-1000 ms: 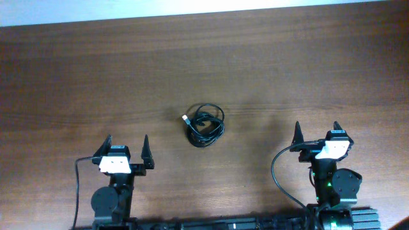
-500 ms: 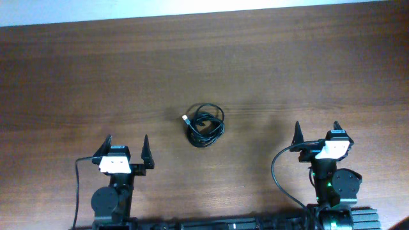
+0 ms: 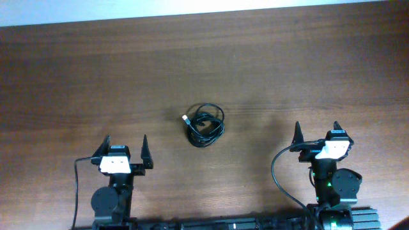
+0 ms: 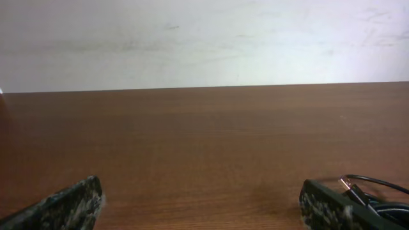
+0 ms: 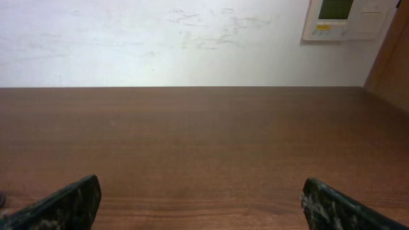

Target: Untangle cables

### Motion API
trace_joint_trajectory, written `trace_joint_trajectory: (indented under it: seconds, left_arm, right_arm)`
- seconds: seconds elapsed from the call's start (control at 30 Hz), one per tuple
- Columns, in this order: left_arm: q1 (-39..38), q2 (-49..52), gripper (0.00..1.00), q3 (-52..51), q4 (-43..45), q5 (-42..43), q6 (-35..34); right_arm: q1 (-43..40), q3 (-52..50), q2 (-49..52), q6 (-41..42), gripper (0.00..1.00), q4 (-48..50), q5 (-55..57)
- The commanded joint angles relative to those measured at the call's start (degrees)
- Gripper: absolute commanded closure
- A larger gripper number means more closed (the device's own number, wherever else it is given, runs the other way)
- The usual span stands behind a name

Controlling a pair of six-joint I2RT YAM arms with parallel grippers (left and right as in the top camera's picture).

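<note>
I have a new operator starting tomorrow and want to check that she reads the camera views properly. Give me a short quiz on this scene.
1. True or false: the cables lie in one bundle on the table.
2. The left gripper and right gripper are: A both open and empty; B both shut; C one gripping the cables.
3. Fill in: in the left wrist view, the cables show at the lower ____ corner.
Key: 1 true; 2 A; 3 right.
</note>
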Motion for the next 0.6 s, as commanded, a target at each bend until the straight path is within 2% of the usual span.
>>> trace_joint_trajectory:
  seconds: [0.0, 0.07, 0.13, 0.23, 0.37, 0.47, 0.57]
  left_arm:
    - [-0.17, -0.07, 0.01, -0.42, -0.04, -0.79, 1.07]
    - [-0.17, -0.07, 0.01, -0.42, 1.95, -1.42, 1.33]
    - [-0.24, -0.07, 0.01, -0.39, 8.57, 2.08, 1.29]
    - [-0.17, -0.07, 0.01, -0.39, 8.83, 2.47, 1.33]
    - [-0.35, -0.07, 0.01, -0.39, 14.45, 7.26, -3.06]
    - [-0.33, -0.04, 0.02, 0.96, 14.53, 7.10, -8.70]
    - [-0.33, 1.31, 0.01, 4.83, 10.64, 6.91, -9.64]
  right_arm:
    - [0.26, -0.31, -0.44, -0.02, 0.02, -0.31, 0.52]
    - [0.26, -0.31, -0.44, -0.02, 0.01, -0.31, 0.52]
    - [0.26, -0.31, -0.44, -0.02, 0.01, -0.33, 0.50]
    - [0.26, -0.31, -0.44, -0.02, 0.02, -0.33, 0.50]
    - [0.26, -0.31, -0.44, -0.02, 0.02, -0.33, 0.50]
    - [0.26, -0.31, -0.44, -0.02, 0.02, -0.31, 0.50]
    - [0.26, -0.31, -0.44, -0.04, 0.01, -0.33, 0.50]
